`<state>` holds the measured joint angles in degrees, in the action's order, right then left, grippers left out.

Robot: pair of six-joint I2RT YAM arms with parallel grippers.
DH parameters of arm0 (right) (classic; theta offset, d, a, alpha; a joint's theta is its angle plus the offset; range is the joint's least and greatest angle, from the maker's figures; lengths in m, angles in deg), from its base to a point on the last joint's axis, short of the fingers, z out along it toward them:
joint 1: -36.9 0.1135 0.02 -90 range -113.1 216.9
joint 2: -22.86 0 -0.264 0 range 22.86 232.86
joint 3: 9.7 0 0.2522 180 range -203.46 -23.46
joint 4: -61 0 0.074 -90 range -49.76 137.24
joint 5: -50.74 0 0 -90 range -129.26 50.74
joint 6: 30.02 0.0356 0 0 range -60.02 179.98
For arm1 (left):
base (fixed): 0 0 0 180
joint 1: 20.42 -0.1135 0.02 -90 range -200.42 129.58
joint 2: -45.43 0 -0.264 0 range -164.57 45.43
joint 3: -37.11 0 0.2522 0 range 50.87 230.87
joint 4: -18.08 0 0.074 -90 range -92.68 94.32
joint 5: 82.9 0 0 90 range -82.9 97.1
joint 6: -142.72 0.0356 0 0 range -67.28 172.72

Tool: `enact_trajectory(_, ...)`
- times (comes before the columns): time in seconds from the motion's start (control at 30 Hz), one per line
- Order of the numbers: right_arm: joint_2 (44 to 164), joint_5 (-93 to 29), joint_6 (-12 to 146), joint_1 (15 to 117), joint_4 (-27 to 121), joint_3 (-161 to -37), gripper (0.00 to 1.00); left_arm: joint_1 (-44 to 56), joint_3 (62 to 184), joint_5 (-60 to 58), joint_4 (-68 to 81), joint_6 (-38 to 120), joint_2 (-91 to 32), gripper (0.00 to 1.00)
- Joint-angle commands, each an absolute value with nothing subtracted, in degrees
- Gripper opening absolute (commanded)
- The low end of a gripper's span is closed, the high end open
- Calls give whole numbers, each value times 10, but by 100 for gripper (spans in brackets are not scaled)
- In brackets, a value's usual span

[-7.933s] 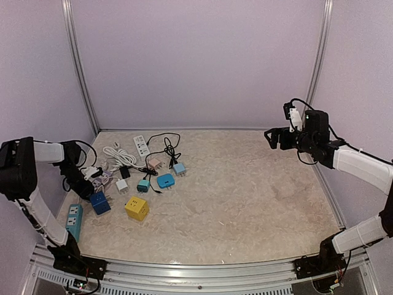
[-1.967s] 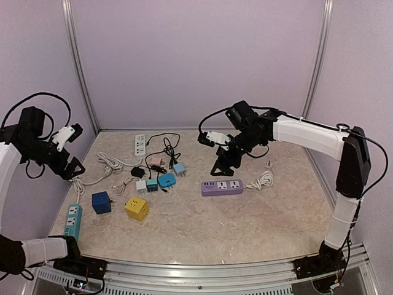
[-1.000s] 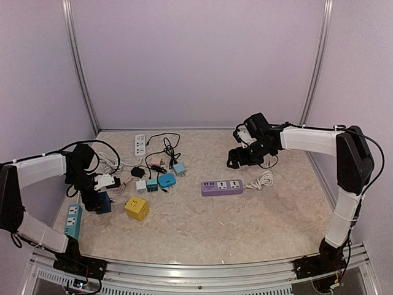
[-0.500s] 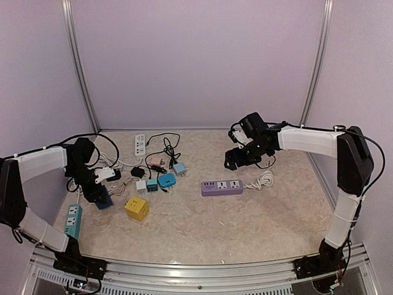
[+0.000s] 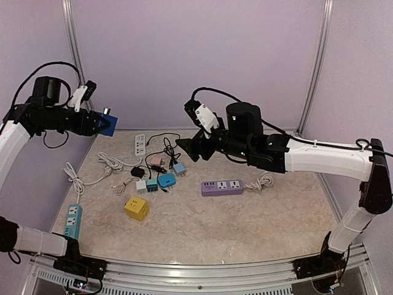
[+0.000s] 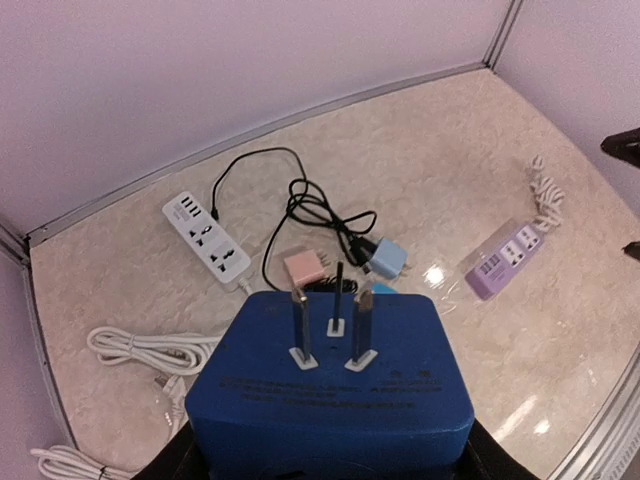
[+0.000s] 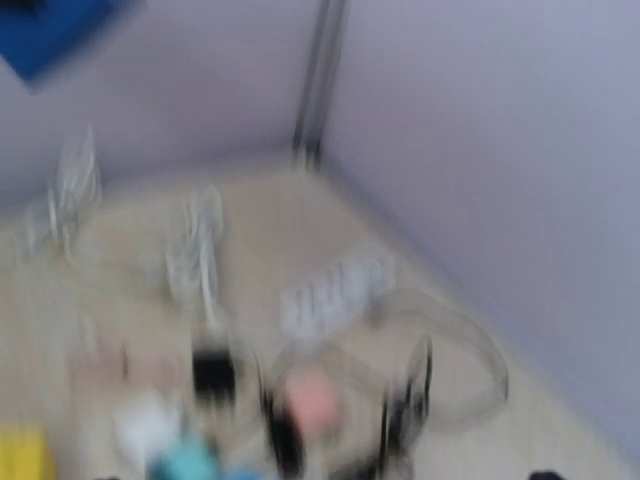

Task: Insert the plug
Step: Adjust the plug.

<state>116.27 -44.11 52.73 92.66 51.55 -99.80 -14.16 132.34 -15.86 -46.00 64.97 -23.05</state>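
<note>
Step in hand: carry. Blue plug held high over surface, prongs bared, not yet inserted.
Next: pass blue plug to right gripper in the air.
Left fingers: clamped on plug's sides.
Right fingers: hanging above small adapters; wide open, wrist view blurred.

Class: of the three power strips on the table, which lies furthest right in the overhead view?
The purple strip; the white strip and teal strip lie far left.
</note>
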Motion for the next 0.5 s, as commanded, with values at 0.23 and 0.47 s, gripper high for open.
enact_trajectory(0.23, 1346, -540, 683, 1015, 900, -1165, 88, -135, 1419, -295, -276, 253, -265, 0)
enact_trajectory(0.47, 1472, -636, 617, 1060, 980, -1307, 88, -68, 1470, -293, -265, 230, -292, 0)
